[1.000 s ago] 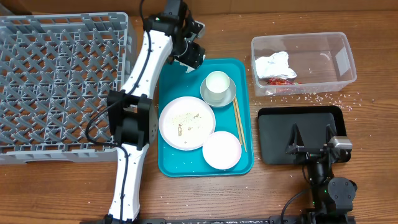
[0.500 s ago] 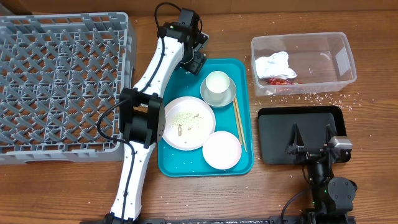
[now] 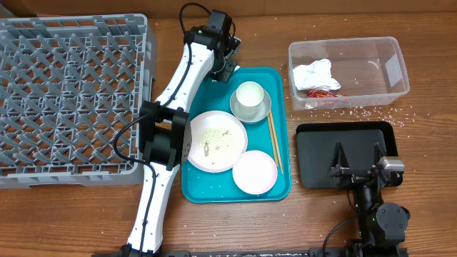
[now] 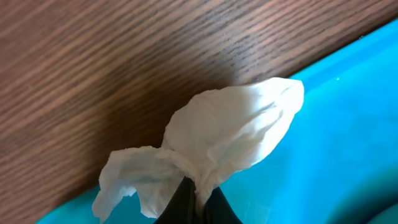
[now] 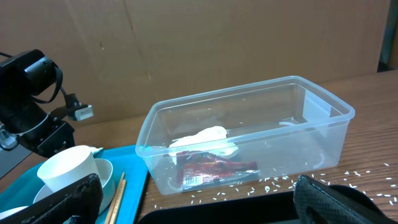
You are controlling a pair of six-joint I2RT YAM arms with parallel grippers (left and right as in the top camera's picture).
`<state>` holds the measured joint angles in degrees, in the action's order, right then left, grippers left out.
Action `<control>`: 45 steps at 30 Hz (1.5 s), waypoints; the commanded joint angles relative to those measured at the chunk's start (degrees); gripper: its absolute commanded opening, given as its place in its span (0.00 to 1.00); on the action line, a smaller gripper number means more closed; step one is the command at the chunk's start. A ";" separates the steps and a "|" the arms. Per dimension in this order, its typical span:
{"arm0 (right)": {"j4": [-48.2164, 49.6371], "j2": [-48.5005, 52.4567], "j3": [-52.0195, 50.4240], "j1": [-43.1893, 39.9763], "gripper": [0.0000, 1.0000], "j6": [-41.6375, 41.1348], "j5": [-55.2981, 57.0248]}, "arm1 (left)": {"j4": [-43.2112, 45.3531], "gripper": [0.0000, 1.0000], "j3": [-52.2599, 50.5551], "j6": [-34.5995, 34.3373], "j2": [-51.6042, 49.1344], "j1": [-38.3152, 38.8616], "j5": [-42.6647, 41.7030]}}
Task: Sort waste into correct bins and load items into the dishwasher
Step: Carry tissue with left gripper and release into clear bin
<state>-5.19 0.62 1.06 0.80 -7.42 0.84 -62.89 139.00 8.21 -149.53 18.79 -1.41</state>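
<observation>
My left gripper (image 4: 198, 200) is shut on a crumpled white napkin (image 4: 230, 134), pinching its lower fold at the rim of the teal tray (image 4: 354, 118). Overhead, that gripper (image 3: 226, 70) is at the tray's far left corner and hides the napkin. On the tray are the white plate (image 3: 214, 140) with crumbs, the white cup (image 3: 250, 95) inside the grey bowl (image 3: 261, 113), the pinkish-white bowl (image 3: 254, 172) and the chopsticks (image 3: 274, 143). The clear tub (image 3: 389, 64) holds another napkin (image 3: 314, 73) and a red wrapper (image 3: 323, 92). My right gripper (image 3: 357, 168) is open above the black tray (image 3: 314, 153).
The grey dish rack (image 3: 71, 100) fills the table's left side. Rice grains (image 3: 357, 113) lie scattered between the tub and the black tray. My left arm (image 3: 175, 86) stretches along the gap between rack and teal tray (image 3: 282, 187).
My left gripper has shut on the napkin at the tray corner, and the left arm has swung slightly right. The right arm has not moved.
</observation>
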 commanded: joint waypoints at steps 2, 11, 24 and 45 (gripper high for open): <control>0.39 -0.44 -0.61 0.22 1.00 0.39 -0.11 | 0.00 0.04 4.68 -6.25 3.85 0.22 -0.24; 0.39 -0.44 -0.61 0.22 1.00 0.39 -0.11 | 12.55 0.04 11.21 -7.63 9.46 0.96 -33.44; 0.39 -0.44 -0.61 0.22 1.00 0.39 -0.11 | 14.56 0.04 11.06 -7.02 5.84 13.20 -21.64; 0.39 -0.44 -0.61 0.22 1.00 0.39 -0.11 | 2.51 1.00 14.93 -9.66 11.52 10.03 -19.08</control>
<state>-5.15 0.62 1.06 0.80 -7.42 0.84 -56.90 151.28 -0.51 -143.50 31.68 -20.51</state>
